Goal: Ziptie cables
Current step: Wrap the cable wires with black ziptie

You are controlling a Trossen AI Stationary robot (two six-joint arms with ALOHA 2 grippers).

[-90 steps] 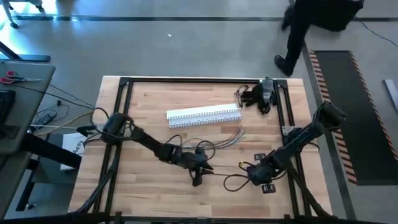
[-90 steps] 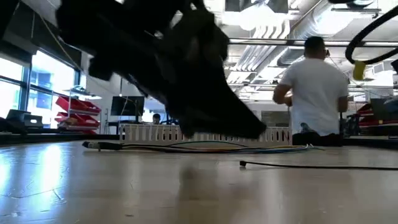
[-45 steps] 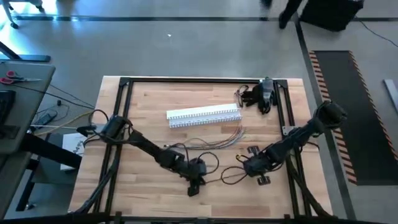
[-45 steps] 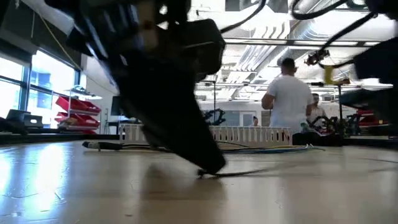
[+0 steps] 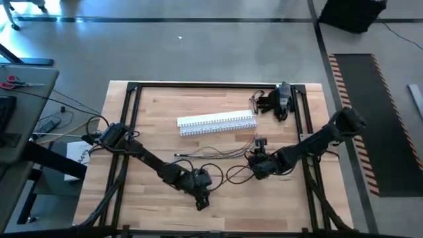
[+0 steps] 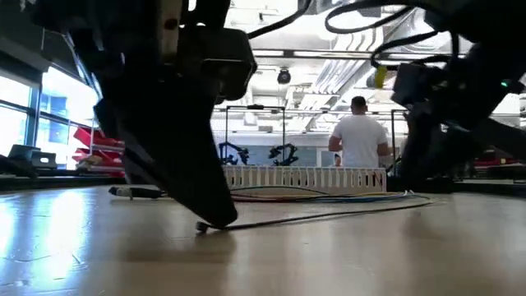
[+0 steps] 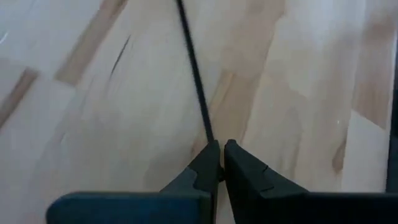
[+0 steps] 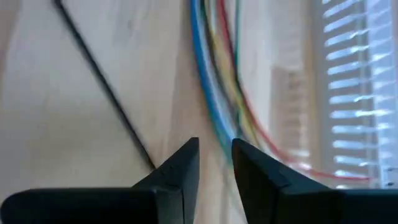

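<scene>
Two dark robot arms work low over a wooden table (image 5: 152, 198), where the cables (image 5: 225, 151), a loose bunch of thin coloured wires, lie just in front of a white slotted channel (image 5: 217, 123) at mid-table. The left end effector (image 7: 219, 163) sits near the table's front edge, its fingers pressed together on the end of a thin black zip tie (image 7: 194, 74), which trails away from it across the wood; in the low view the strand (image 6: 329, 215) lies flat on the table, running from the left arm's tip toward the right arm. The right end effector (image 8: 214, 163) hangs close over the right end of the cables (image 8: 214, 81), its fingers set slightly apart with nothing between them, blue, yellow, green and red wires showing just ahead of the tips. Beyond the table, a person in a white shirt (image 6: 358, 141) stands with back turned in the workshop.
</scene>
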